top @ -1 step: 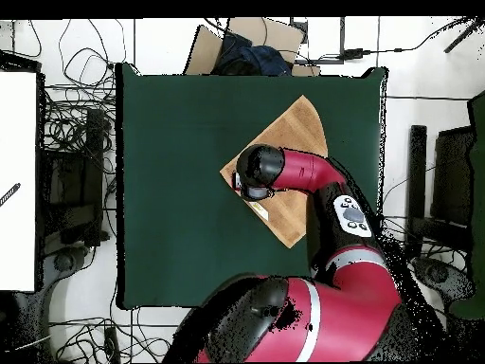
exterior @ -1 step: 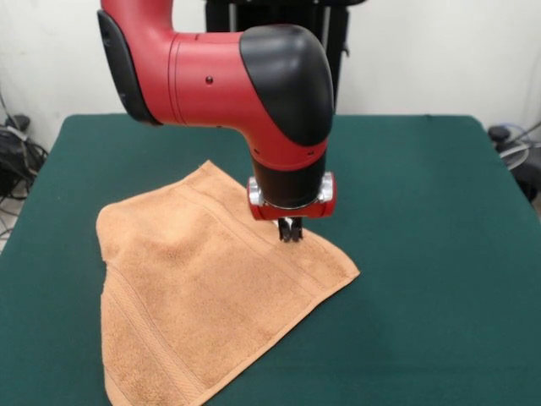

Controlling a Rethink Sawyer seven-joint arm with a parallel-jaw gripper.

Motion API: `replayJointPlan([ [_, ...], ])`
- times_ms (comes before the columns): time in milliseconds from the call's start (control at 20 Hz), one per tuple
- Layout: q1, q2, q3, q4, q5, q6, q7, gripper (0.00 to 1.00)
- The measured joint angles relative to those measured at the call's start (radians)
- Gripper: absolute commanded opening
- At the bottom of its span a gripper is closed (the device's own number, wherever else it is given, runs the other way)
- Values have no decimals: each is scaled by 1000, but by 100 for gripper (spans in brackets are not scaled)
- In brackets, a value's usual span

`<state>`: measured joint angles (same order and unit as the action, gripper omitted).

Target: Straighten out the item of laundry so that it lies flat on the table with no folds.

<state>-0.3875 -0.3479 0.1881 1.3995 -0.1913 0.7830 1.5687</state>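
The item of laundry (exterior @ -1 step: 194, 288), a light orange-brown terry towel, lies spread on the dark green table (exterior @ -1 step: 423, 254), turned like a diamond. Its left edge has a small kink and its near corner runs off the bottom of the front view. My gripper (exterior @ -1 step: 290, 232) points straight down onto the towel's far right border band, and its dark fingers (exterior @ -1 step: 295, 228) stand close together, pinching the cloth there. In the overhead view the arm's wrist (top @ -1 step: 260, 171) covers the gripper and part of the towel (top @ -1 step: 298, 142).
Bare green table (top @ -1 step: 170, 190) stretches wide to the left and right of the towel. Cables (top @ -1 step: 80, 142) crowd the floor beside the table, a white surface (top @ -1 step: 19, 180) stands at the overhead view's left edge, and a cardboard piece with a dark bundle (top @ -1 step: 246, 52) lies past the far edge.
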Motion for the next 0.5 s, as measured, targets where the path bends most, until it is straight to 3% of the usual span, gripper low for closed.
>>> replayJointPlan([
  [250, 0, 0, 0, 0, 0, 0, 0, 0],
  [300, 0, 0, 0, 0, 0, 0, 0, 100],
  [500, 0, 0, 0, 0, 0, 0, 0, 100],
])
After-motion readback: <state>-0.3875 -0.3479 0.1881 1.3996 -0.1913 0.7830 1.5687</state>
